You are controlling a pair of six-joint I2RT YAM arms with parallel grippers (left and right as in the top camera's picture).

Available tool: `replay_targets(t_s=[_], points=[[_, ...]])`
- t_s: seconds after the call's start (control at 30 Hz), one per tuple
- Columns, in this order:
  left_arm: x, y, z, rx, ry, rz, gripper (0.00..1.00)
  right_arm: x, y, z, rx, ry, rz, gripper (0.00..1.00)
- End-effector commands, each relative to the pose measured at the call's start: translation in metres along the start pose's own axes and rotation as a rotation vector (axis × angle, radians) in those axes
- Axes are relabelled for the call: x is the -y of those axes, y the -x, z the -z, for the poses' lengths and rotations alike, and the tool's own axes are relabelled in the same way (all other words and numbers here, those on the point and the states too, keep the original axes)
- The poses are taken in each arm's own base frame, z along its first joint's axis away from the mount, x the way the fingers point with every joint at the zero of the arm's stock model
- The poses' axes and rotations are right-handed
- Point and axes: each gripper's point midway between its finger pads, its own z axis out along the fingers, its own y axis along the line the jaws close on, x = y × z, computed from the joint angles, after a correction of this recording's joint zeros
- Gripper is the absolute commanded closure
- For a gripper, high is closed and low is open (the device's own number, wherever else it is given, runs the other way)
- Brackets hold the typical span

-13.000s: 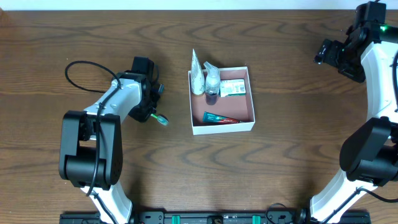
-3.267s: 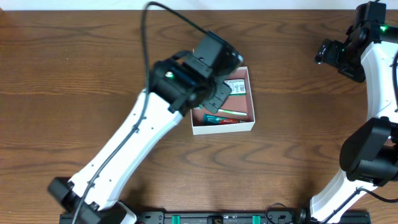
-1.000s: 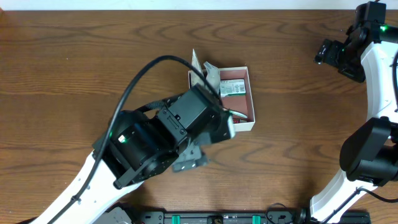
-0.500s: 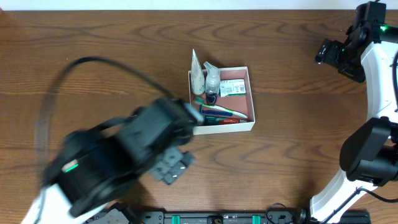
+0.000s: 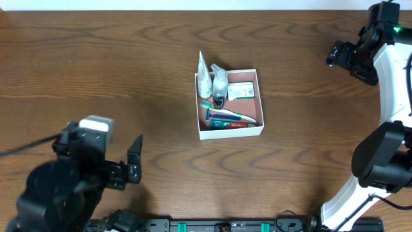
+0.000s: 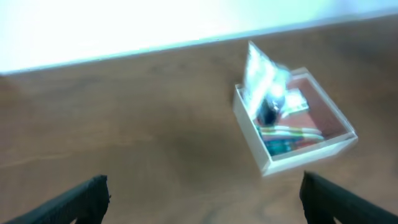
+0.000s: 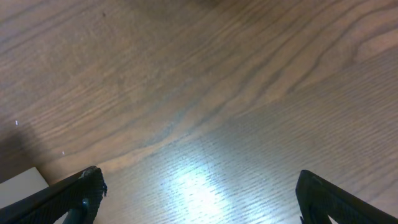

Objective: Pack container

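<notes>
The container (image 5: 260,103), a white square box with a pink-brown floor, stands at the table's middle. In it are a white tube (image 5: 204,72), a small bottle (image 5: 219,86), a green-and-white packet (image 5: 241,91), a toothbrush (image 5: 225,113) and a toothpaste tube (image 5: 229,124). My left gripper (image 5: 132,182) is far off at the front left, open and empty. Its wrist view is blurred and shows the container (image 6: 339,142) at the upper right, beyond the left gripper (image 6: 205,200). My right gripper (image 5: 336,55) hangs open at the back right, over bare wood in its wrist view (image 7: 199,200).
Brown wooden table (image 5: 116,71) all round the box. The right arm's base (image 5: 380,161) stands at the front edge, right of the middle. A white corner (image 7: 22,180) shows at the lower left of the right wrist view.
My left arm has swung back from the container to the front left corner, jaws open. The toothbrush that lay on the table now lies in the container. The right arm has not moved.
</notes>
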Motion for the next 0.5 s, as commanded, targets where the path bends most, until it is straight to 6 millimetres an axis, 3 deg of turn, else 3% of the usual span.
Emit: replay_targets(t_s=[0.0,0.47], points=[[-0.006,-0.018,-0.005,0.085,0.017,-0.030,0.02,0.001,0.007,0.016,0.042,0.006,-0.003,0.01],[0.003,-0.053,-0.069,0.519,-0.044,-0.093,0.02,0.001,0.008,0.016,0.043,0.006,-0.003,0.01]])
